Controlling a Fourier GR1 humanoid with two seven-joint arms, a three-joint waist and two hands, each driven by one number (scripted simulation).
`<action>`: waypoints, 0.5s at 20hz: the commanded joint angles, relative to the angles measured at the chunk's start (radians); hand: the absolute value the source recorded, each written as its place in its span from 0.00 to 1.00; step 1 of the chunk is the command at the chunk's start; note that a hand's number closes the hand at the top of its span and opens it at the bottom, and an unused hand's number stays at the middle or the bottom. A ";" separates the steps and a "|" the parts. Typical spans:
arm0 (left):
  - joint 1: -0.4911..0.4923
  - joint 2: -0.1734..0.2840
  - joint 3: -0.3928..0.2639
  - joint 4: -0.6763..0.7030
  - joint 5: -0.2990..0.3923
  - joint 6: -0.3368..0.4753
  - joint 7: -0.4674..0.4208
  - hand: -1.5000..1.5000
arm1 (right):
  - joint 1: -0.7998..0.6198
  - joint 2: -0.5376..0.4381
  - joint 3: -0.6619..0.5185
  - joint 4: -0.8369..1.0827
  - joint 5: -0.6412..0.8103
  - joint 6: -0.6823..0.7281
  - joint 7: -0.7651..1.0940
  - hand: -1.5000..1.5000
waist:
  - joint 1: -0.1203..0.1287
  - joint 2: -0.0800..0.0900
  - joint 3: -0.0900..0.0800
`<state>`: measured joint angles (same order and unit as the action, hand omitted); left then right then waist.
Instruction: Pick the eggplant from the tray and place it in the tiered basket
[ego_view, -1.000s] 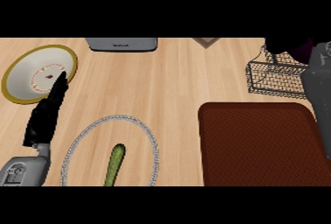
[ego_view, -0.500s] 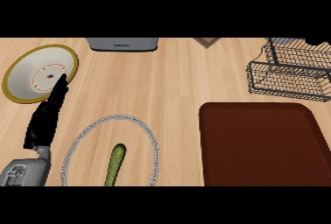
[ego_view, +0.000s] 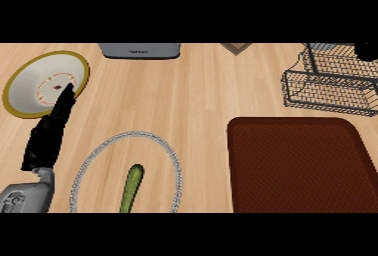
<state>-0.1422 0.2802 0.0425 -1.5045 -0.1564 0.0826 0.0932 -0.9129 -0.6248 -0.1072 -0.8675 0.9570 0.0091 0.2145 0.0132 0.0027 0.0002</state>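
The dark red-brown tray (ego_view: 295, 165) lies at the lower right, and no eggplant shows on it or anywhere else in the head view. The wire tiered basket (ego_view: 328, 87) stands at the upper right. A small dark shape at the top right edge, above the basket, is all that shows of my right hand (ego_view: 366, 50); what it holds is hidden. My left hand (ego_view: 50, 132) rests at the left, open, with straight fingers pointing up onto the rim of a plate.
A yellow-rimmed white plate (ego_view: 29, 75) sits at the upper left. A clear plate with a beaded rim (ego_view: 88, 160) holds a green cucumber (ego_view: 133, 185) at the lower middle. A grey appliance (ego_view: 140, 50) and a brown object (ego_view: 236, 47) stand at the far edge.
My right forearm, which stood beside the basket at the right edge, has drawn up and away; only a dark bit remains at the top right. The left hand has not moved.
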 joint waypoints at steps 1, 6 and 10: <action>0.006 -0.003 -0.010 -0.025 -0.022 -0.003 0.048 0.50 | 0.027 0.022 -0.032 0.053 -0.042 0.011 -0.055 1.00 | -0.004 -0.001 0.000; 0.015 -0.003 0.014 -0.005 -0.003 -0.007 -0.004 0.50 | -0.005 0.029 -0.150 0.163 -0.156 0.092 0.009 0.00 | 0.001 -0.001 0.000; -0.022 0.003 0.038 0.057 -0.003 -0.018 -0.031 0.50 | 0.062 0.013 -0.178 0.203 -0.170 0.004 -0.107 0.00 | -0.006 0.000 0.000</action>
<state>-0.1589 0.2723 0.0575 -1.4771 -0.1675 0.0794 0.0878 -0.8950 -0.6084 -0.2415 -0.6932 0.8233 0.0502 0.1536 0.0112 0.0036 0.0002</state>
